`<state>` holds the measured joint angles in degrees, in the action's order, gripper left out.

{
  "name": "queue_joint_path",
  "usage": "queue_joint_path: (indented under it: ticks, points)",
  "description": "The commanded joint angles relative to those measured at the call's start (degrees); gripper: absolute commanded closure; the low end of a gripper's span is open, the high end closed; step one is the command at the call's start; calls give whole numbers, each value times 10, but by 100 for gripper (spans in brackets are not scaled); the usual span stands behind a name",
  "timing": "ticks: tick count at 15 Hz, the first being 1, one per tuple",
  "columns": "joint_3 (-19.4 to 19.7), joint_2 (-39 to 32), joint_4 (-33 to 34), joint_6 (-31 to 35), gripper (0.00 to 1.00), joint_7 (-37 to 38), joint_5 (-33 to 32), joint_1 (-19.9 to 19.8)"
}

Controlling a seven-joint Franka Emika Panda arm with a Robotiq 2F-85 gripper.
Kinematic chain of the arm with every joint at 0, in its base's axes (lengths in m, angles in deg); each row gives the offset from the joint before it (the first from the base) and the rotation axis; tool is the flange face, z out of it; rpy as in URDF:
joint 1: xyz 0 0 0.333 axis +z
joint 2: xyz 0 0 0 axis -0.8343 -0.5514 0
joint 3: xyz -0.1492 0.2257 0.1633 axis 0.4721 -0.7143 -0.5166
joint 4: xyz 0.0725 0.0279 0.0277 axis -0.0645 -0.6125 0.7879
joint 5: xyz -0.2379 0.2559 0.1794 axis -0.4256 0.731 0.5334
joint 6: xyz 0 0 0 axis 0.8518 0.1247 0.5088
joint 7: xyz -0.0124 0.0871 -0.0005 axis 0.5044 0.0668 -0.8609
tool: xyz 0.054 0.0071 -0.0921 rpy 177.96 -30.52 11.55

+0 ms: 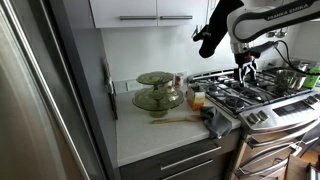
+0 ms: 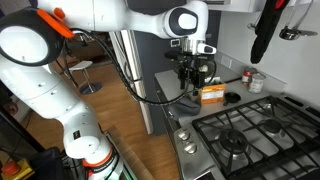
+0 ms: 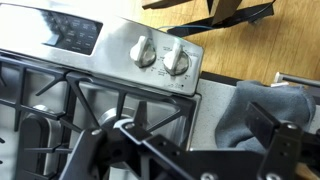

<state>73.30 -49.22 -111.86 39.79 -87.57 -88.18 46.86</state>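
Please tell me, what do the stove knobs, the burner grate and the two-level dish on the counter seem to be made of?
The knobs look like brushed metal, or perhaps metal-look plastic: they are silver with soft highlights. The burner grate is probably cast iron: matte black, thick bars. The two-level dish is likely green glass: it looks translucent and glossy.

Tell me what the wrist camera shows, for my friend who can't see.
The robot's open gripper hangs over the black stove grates. Behind them are two silver knobs, and a grey cloth lies to the right.
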Motion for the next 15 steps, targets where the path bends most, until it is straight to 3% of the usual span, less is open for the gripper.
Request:
queue_joint_path:
  ticks: [1, 15]
  points:
    - [26, -4, 66, -58, 0, 8, -14, -14]
    - [34, -7, 75, -46, 0, -6, -8, -11]
